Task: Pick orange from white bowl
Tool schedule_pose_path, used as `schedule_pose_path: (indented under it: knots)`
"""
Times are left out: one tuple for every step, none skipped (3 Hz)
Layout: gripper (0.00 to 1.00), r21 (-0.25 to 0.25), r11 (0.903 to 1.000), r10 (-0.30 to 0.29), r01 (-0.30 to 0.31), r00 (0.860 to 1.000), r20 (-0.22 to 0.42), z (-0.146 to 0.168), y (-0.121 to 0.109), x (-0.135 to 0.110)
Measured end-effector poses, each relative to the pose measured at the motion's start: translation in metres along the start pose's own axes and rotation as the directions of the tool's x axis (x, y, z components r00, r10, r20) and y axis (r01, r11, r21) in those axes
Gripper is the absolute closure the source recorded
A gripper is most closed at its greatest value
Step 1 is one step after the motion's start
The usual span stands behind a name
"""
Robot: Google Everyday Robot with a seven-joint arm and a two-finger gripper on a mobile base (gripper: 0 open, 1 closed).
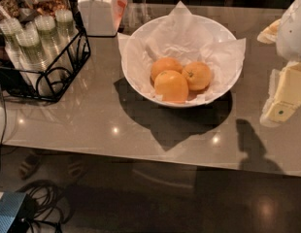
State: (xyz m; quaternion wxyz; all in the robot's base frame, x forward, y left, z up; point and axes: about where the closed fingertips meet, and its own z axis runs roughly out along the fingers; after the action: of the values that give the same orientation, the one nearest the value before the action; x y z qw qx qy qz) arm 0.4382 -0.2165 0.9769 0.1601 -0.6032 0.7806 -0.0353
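The white bowl point(141, 81) stands at the middle of the table, lined with crinkled white paper with pointed corners. Three oranges lie in it: one at the back left point(165, 66), one at the right with a small dark stem dimple point(197, 75), and a slightly larger, more oval one in front point(171, 86). My gripper point(274, 73) is at the right edge of the view, to the right of the bowl and apart from it. Its two pale yellow fingers point(285, 92) stand wide apart and hold nothing.
A white lidded jar point(97, 11) stands at the back left. A black wire rack point(41, 74) with stacked clear cups is at the left. The table's front edge point(141, 154) runs below the bowl. Cables point(39, 198) lie on the dark floor.
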Motion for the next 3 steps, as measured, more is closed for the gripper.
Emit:
schedule_pose_path:
  knots:
    - [0.0, 0.0, 1.0, 0.0, 0.0, 1.0, 0.0, 0.0, 0.0, 0.0]
    - [0.0, -0.012, 0.9999, 0.004, -0.004, 0.999, 0.038, 0.005, -0.013, -0.009]
    - [0.0, -0.031, 0.9994, 0.019, -0.015, 0.992, 0.128, 0.015, -0.04, -0.027]
